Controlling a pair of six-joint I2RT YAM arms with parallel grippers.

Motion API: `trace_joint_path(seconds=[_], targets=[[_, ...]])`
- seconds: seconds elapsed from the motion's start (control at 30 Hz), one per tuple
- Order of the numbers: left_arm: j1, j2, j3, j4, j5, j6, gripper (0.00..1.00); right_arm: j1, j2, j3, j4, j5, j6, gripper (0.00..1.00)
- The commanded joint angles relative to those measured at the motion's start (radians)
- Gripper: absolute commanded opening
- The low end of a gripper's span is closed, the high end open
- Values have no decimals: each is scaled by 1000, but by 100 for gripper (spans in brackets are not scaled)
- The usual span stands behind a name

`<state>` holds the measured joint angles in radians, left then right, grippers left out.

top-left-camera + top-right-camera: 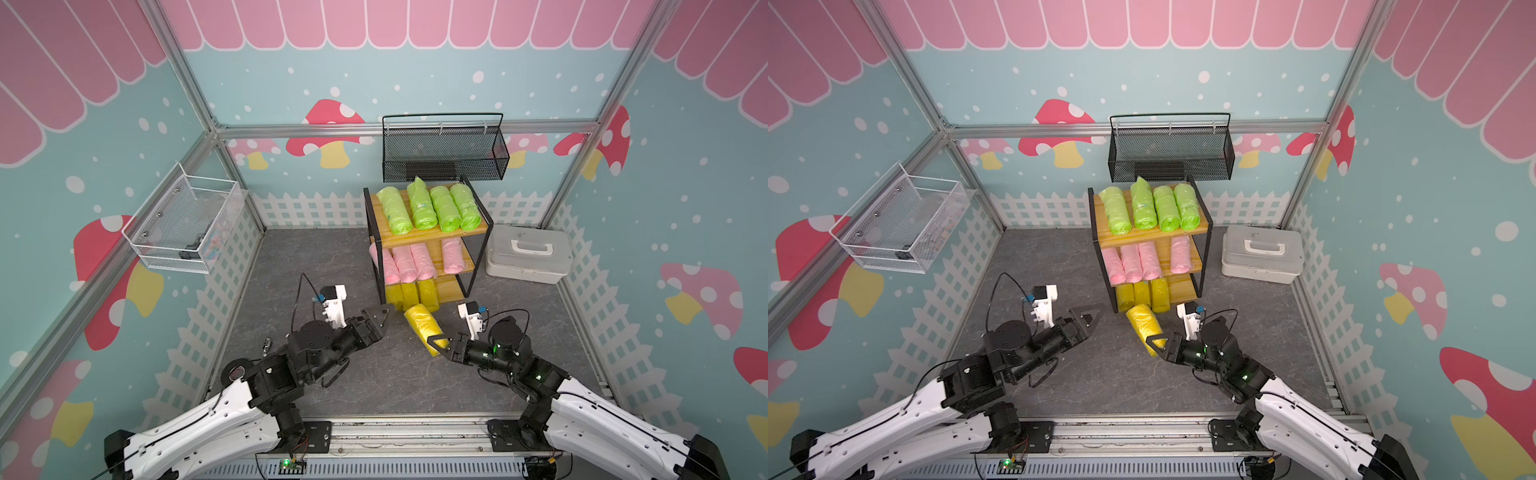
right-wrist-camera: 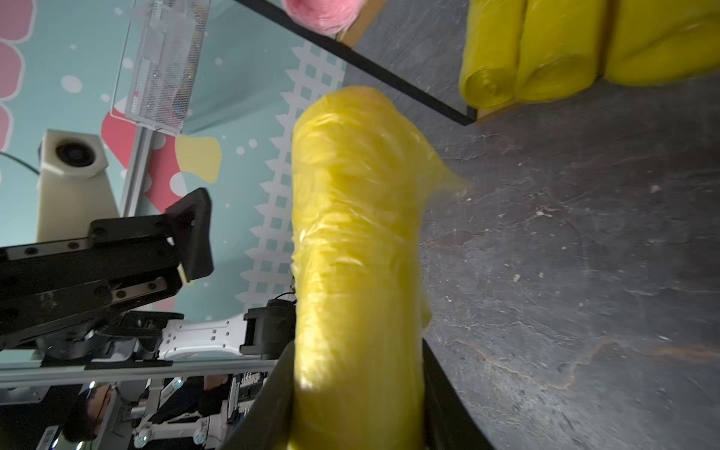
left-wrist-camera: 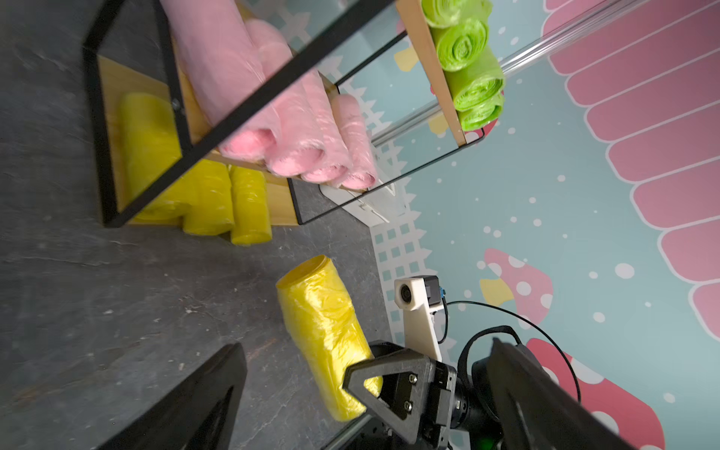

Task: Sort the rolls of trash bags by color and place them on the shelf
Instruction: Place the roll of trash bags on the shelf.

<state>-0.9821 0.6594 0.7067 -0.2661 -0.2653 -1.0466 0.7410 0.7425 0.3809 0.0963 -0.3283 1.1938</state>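
Observation:
The shelf [image 1: 451, 288] stands at the back of the floor with green rolls [image 1: 424, 208] on its top board, pink rolls [image 1: 407, 262] on the middle one and yellow rolls [image 1: 411, 295] on the bottom one. One more yellow roll [image 1: 422, 324] [image 1: 1142, 322] is aslant just in front of the bottom board. My right gripper [image 1: 438, 345] [image 2: 354, 389] is shut on its near end, one finger [image 2: 444, 393] on each side. That end is held up off the floor. My left gripper [image 1: 380, 318] hangs open to the left of that roll, apart from it, its fingers [image 3: 218, 389] spread wide.
A black mesh basket [image 1: 444, 153] hangs on the back wall above the shelf. A white wire basket [image 1: 183, 224] is fixed to the left wall. A white box with a handle [image 1: 528, 253] sits right of the shelf. Grey floor lies between the arms.

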Motion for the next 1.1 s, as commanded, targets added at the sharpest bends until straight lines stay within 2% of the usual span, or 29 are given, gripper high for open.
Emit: trace_joint_path(seconds=[0.0, 0.13, 0.3, 0.53, 0.73, 0.87, 1.07], targets=[[1, -79, -30, -240, -109, 73, 98, -54, 18, -27, 76, 40, 39, 0], [2, -158, -90, -254, -104, 41, 97, -155, 79, -71, 179, 12, 89, 0], [1, -156, -104, -260, -89, 47, 96, -241, 170, -108, 364, 7, 136, 0], [2, -95, -64, -259, -78, 81, 96, -293, 325, -83, 517, 21, 124, 0], [2, -89, -55, -259, -72, 93, 96, -356, 536, -27, 687, -27, 153, 0], [2, -103, -63, -259, -71, 87, 96, -379, 702, 5, 867, -56, 180, 0], [1, -110, -68, -262, -68, 88, 96, -399, 867, 16, 1051, -32, 234, 0]])
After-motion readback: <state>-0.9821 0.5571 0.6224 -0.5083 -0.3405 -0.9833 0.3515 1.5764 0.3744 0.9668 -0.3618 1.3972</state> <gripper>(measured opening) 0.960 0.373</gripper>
